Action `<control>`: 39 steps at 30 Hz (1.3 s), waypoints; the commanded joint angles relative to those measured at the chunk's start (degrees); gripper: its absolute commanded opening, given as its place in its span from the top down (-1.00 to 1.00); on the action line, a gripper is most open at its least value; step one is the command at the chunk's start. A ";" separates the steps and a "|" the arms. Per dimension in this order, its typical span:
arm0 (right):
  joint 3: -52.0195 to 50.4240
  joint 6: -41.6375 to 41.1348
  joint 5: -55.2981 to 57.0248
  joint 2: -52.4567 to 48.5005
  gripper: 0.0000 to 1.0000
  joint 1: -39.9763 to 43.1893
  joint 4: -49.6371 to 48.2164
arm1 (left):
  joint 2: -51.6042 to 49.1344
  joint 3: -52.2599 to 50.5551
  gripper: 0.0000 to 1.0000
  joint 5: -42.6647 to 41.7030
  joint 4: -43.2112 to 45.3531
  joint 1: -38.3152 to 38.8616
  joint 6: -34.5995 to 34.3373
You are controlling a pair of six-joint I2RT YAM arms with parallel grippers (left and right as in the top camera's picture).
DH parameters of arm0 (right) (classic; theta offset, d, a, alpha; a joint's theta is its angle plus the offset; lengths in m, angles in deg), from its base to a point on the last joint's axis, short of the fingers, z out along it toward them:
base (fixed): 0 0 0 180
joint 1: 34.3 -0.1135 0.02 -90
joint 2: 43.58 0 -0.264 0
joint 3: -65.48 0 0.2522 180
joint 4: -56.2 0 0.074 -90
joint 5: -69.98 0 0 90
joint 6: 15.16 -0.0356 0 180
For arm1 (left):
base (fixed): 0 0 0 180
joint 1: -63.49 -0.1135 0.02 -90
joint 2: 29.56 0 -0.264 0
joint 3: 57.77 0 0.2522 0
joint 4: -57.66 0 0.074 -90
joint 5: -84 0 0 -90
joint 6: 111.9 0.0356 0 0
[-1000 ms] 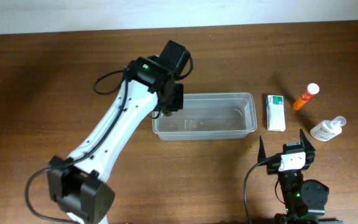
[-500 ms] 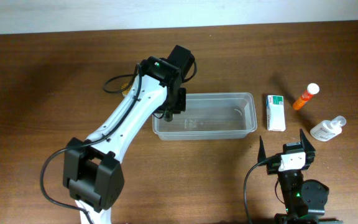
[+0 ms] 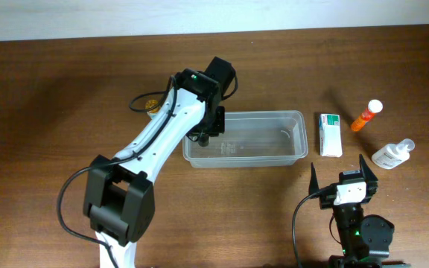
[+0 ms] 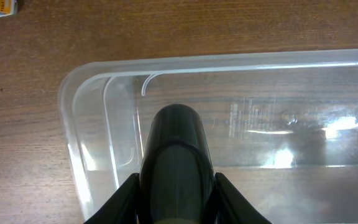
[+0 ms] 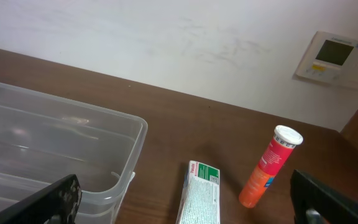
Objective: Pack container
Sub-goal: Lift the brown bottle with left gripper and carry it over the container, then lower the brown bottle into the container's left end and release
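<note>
Overhead: the container (image 3: 246,114) lies long-ways at mid tabletop (image 3: 43,112), wood showing through its clear floor. The left tool (image 3: 207,132) hangs over the container's left end. To the right of it, apart from it and from each other: a white-and-green box (image 3: 330,135), an orange tube (image 3: 365,117) w/ white cap, and a white bottle (image 3: 392,154) lying tilted. A small yellow item (image 3: 153,105) sits just beside the left arm. The right tool (image 3: 339,176) is parked near the front edge, fingers spread wide, nothing between them. Vs. 0.5 s ago the left arm's elbow has swung a bit further right and the left tool has lowered over the container; right arm and the loose items are unchanged.

Left wrist: the fingers press both sides of a dark cylinder (image 4: 176,155) w/ rounded top, clamped on it above the container's left end (touching the floor or not, can't tell). Embossed print on the floor is too faint to read.

Right wrist: container corner at left, the box and the tube on the tabletop ahead; the box's print is too blurred to read. A wall panel (image 5: 334,55) w/ small screen is behind.
</note>
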 commanded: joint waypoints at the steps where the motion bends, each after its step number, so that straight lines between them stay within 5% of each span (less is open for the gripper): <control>1: -0.42 0.20 -0.90 0.52 -0.97 0.33 0.07 | -0.81 0.90 0.88 0.83 0.31 -0.02 -0.94; 28: -0.42 0.20 -0.90 0.52 -0.97 0.33 0.07 | -5.42 0.87 0.88 1.18 3.23 -0.94 -2.23; 39: -0.42 0.22 -0.90 0.52 -0.97 0.33 0.07 | -6.86 0.87 0.73 1.25 3.17 -0.94 -2.21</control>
